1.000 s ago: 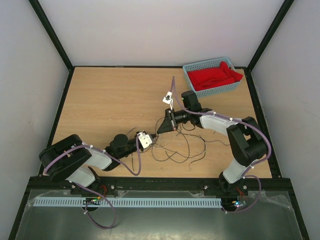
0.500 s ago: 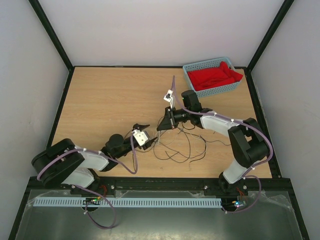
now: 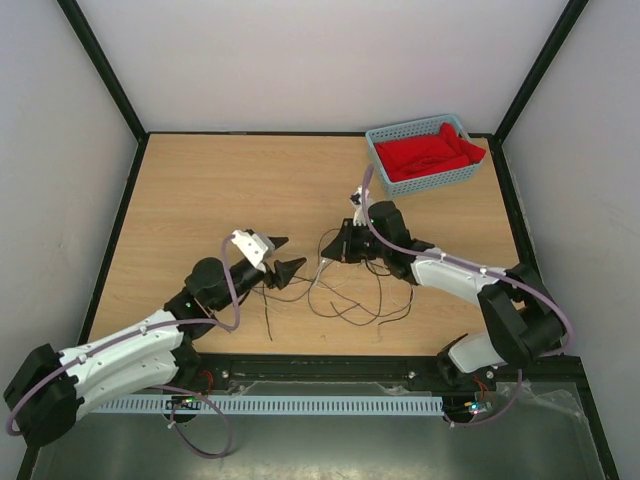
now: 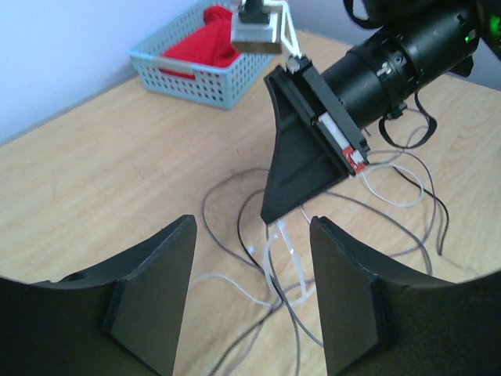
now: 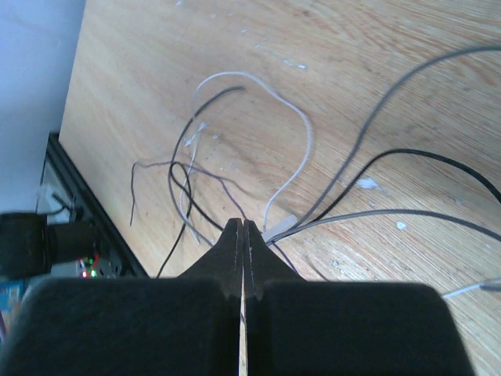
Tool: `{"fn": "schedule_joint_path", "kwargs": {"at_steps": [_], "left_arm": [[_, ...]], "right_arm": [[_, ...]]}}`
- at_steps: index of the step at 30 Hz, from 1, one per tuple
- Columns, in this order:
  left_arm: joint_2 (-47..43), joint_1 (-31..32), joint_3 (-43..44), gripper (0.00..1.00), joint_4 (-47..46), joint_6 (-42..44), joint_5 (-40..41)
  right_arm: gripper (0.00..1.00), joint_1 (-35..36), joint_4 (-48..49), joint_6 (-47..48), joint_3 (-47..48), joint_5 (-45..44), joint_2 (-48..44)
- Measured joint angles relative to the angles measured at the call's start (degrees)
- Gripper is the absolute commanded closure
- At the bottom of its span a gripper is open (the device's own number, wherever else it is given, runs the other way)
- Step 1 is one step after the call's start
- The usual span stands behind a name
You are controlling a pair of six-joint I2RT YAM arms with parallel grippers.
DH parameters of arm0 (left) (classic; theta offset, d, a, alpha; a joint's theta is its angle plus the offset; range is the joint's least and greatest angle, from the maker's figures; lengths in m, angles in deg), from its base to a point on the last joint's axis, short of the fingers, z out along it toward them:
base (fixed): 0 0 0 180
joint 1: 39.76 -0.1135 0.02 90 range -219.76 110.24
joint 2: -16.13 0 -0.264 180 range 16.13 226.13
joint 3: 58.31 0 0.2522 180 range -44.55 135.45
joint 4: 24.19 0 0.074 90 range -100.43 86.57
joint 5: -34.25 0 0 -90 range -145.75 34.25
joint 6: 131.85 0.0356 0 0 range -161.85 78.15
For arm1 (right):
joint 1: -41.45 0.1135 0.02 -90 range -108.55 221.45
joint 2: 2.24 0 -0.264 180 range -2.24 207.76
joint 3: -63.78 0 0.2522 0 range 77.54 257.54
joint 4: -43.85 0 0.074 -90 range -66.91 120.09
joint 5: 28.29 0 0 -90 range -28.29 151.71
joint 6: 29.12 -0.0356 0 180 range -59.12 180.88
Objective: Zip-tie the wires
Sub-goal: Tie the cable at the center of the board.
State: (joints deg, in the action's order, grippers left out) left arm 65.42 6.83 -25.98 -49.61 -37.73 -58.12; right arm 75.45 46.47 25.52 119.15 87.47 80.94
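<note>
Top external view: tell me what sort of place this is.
Probably a robot lab test cell: a wooden table boxed in by plain white walls, two robot arms bolted at its near edge, loose wires and a blue basket as props.

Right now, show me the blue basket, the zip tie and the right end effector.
blue basket (image 3: pixel 432 181): top external view, near wall.
zip tie (image 5: pixel 309 137): right wrist view, bend of strip.
right end effector (image 5: pixel 241 225): right wrist view, closed fingertips.
</note>
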Motion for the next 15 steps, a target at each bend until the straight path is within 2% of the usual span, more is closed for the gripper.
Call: {"fn": "schedule_joint_path", "kwargs": {"at_steps": [6,15], "left_arm": [[-0.3,0.4,-0.7,0.46,7.7,-5.8,0.1],[10.5,5.1,1.3,0.54,8.6,-6.5,-0.1]], "right_arm": [[1.00,1.4,3.1,-9.3,-4.1,-8.9,-1.2],[1.00,3.2,3.4,-17.0,-4.5,-15.8,-2.7]]}}
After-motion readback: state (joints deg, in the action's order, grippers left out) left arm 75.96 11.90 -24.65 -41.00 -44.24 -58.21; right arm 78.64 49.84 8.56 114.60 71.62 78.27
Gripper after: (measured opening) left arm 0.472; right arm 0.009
